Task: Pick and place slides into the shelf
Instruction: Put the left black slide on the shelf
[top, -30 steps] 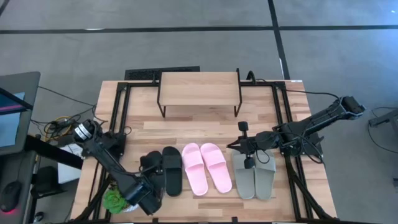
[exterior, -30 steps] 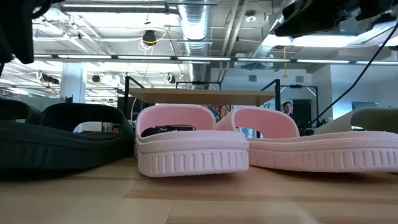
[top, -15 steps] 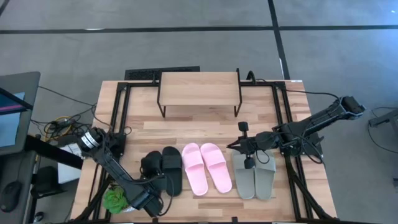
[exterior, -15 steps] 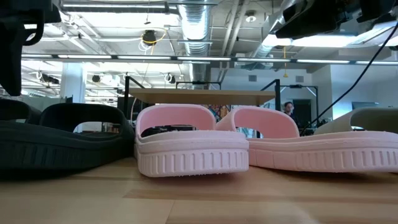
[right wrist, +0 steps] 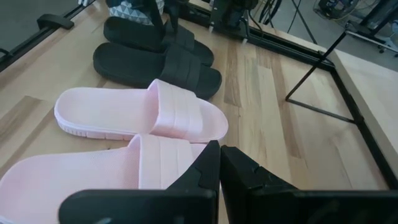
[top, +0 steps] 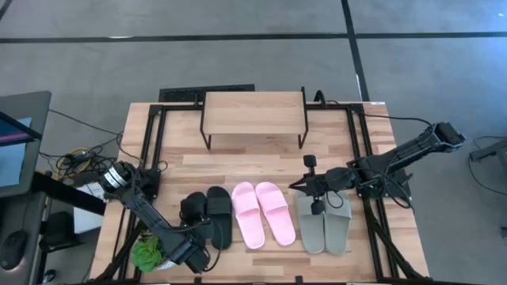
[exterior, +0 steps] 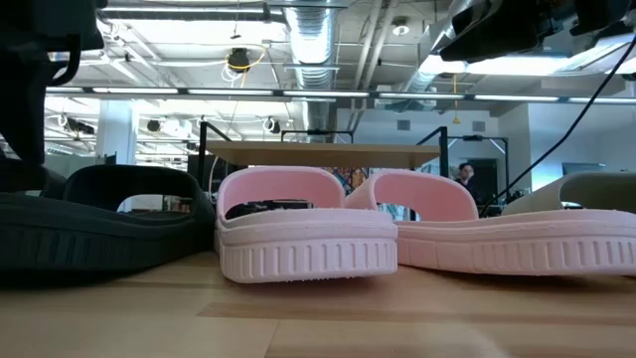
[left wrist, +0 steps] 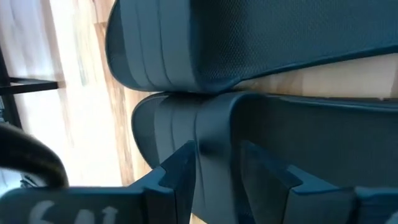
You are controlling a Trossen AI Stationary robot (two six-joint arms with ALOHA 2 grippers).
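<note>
High view: the left gripper (top: 192, 255) sits at the near left of the table, over the strap of the left black slide. The pink slides (top: 264, 212) lie in the middle and the grey-green slides (top: 324, 222) to the right. The shelf (top: 254, 112) stands at the far edge, well apart from all three pairs. The right gripper (top: 304, 183) hovers over the far end of the grey-green pair, fingers pressed together on nothing.

Low view: the pink slides (exterior: 308, 231) fill the centre and a black slide (exterior: 94, 227) lies to the left, with the shelf (exterior: 328, 153) far behind them. The dark arm at the upper left reaches down towards the black pair.

Left wrist view: the left gripper's fingers (left wrist: 180, 180) are part open over the strap of a black slide (left wrist: 273, 149) and not yet closed on it. The other black slide (left wrist: 249, 43) lies right alongside. If the bite is thin, the rubbery slide could flex and slip out on lifting, or drag its neighbour along.

Right wrist view: the right gripper (right wrist: 219, 163) is closed and empty above the pink slides (right wrist: 146, 118). If it descends blindly, it could knock them askew.
</note>
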